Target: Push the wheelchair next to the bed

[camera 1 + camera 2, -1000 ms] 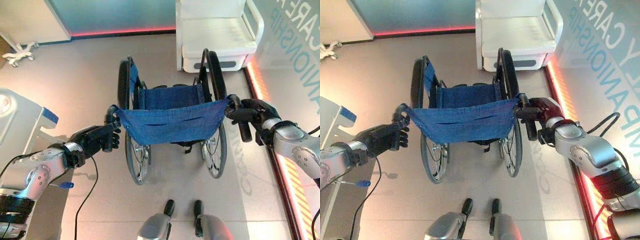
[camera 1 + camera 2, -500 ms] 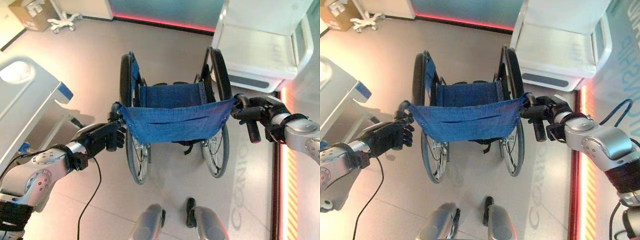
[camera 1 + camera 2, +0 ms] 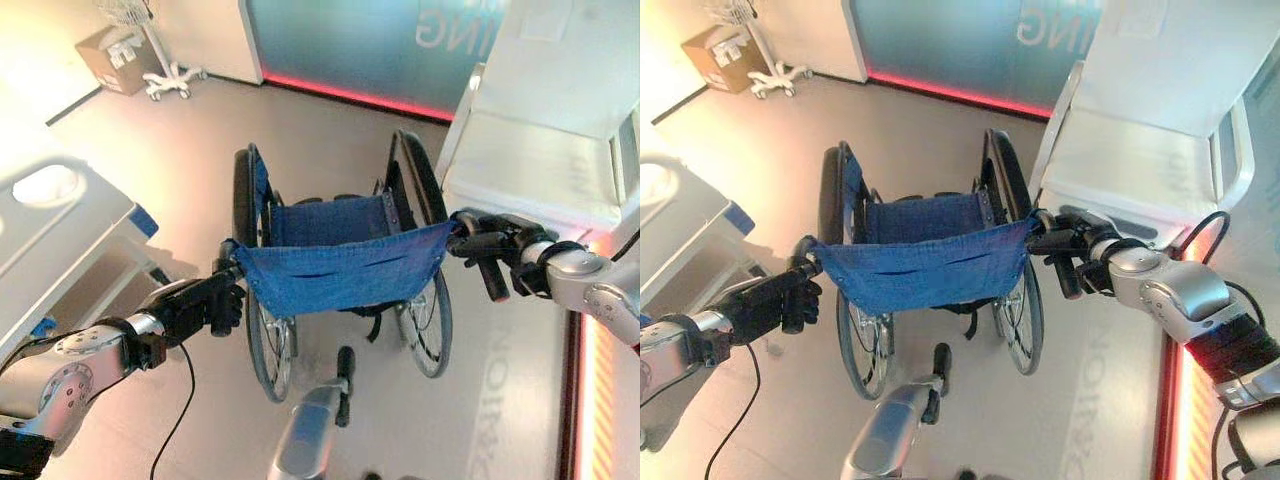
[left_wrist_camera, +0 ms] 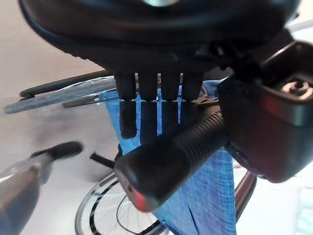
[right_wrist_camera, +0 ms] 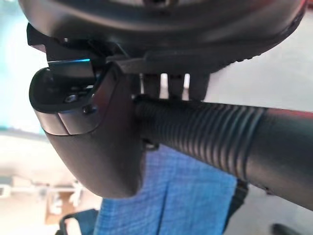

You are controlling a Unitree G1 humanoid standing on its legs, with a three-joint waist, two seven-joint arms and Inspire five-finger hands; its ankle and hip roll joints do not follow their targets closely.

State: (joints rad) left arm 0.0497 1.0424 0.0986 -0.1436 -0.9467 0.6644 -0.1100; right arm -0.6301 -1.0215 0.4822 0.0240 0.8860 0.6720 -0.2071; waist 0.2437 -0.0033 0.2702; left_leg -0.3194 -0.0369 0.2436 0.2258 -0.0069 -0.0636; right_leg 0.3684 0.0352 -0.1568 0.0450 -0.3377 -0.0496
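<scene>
On the floor ahead, the bed (image 3: 60,225) is lying to the robot's left of the wheelchair (image 3: 340,270), apart. Left hand (image 3: 200,305) and right hand (image 3: 490,245) are clamping its two push handles.

The wheelchair (image 3: 340,270) has blue cloth, black tyres and ribbed black handles (image 5: 230,139). The bed (image 3: 60,225) is white with a blue corner.

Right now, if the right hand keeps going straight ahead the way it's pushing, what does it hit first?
Likely the white chair: the right hand, shut on the wheelchair handle, sits just short of its seat edge. Depth is unclear, so contact is a guess.
</scene>
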